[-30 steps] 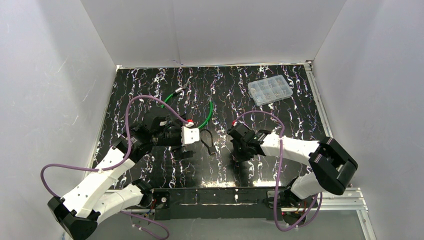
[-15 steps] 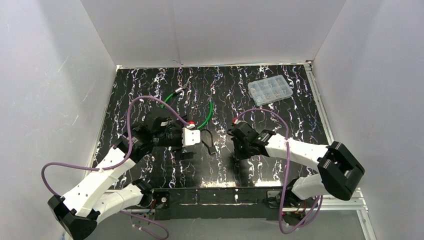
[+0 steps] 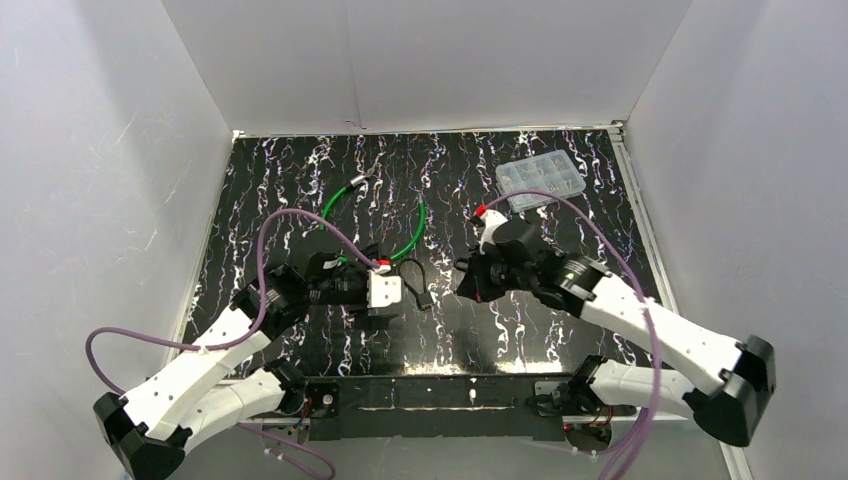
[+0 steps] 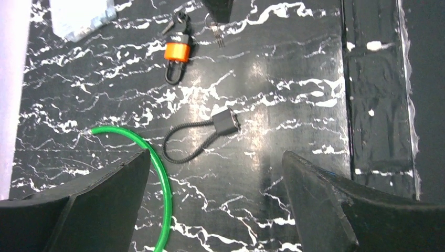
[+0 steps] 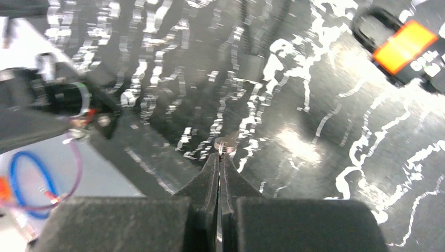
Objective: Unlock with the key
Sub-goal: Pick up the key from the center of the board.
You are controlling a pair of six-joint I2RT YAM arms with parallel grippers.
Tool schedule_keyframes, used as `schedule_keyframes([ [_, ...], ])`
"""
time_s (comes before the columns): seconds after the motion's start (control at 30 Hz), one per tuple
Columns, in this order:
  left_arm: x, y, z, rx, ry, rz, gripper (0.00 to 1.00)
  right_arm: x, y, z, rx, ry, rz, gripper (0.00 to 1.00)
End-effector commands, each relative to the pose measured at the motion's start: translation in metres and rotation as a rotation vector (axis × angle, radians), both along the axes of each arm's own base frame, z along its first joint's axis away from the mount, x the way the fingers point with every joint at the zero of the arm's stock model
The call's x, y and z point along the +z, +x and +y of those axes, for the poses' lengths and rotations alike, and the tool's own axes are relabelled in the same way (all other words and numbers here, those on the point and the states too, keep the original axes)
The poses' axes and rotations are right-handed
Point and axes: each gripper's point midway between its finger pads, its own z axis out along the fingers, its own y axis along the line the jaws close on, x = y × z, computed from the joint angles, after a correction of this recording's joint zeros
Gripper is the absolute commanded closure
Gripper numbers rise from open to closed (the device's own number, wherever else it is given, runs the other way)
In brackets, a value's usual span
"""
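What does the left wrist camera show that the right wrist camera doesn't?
Only the left wrist view: the curved green cable, a corner of the clear plastic organiser box, and the left gripper with its jaws wide apart.
Only the right wrist view: a close look at the right gripper, shut on what looks like a small silvery key, plus the blurred left arm with its purple cable.
Both: the orange-sleeved black padlock lying on the black, white-veined tabletop.
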Motion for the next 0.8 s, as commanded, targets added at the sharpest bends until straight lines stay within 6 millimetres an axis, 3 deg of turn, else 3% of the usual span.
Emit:
schedule_keyframes([
  [0.0, 0.024, 0.009, -0.020, 0.024, -0.120, -0.022, 0.08, 0.078, -0.028, 0.014, 0.187, 0.225, -0.084, 0.99],
  [0.13, 0.037, -0.001, -0.036, 0.014, -0.182, 0.048, 0.11, 0.128, -0.047, 0.016, 0.285, 0.351, -0.131, 0.99],
  [0.33, 0.066, -0.017, -0.060, -0.038, -0.272, 0.109, 0.17, 0.181, -0.065, 0.021, 0.400, 0.474, -0.172, 0.99],
  [0.53, 0.104, -0.026, -0.070, -0.052, -0.370, 0.171, 0.24, 0.203, -0.077, 0.026, 0.480, 0.537, -0.174, 0.99],
  [0.7, 0.125, -0.044, -0.072, -0.103, -0.416, 0.255, 0.26, 0.213, -0.082, 0.030, 0.521, 0.570, -0.169, 0.99],
  [0.77, 0.130, -0.052, -0.073, -0.134, -0.425, 0.289, 0.31, 0.216, -0.082, 0.031, 0.525, 0.577, -0.169, 0.99],
])
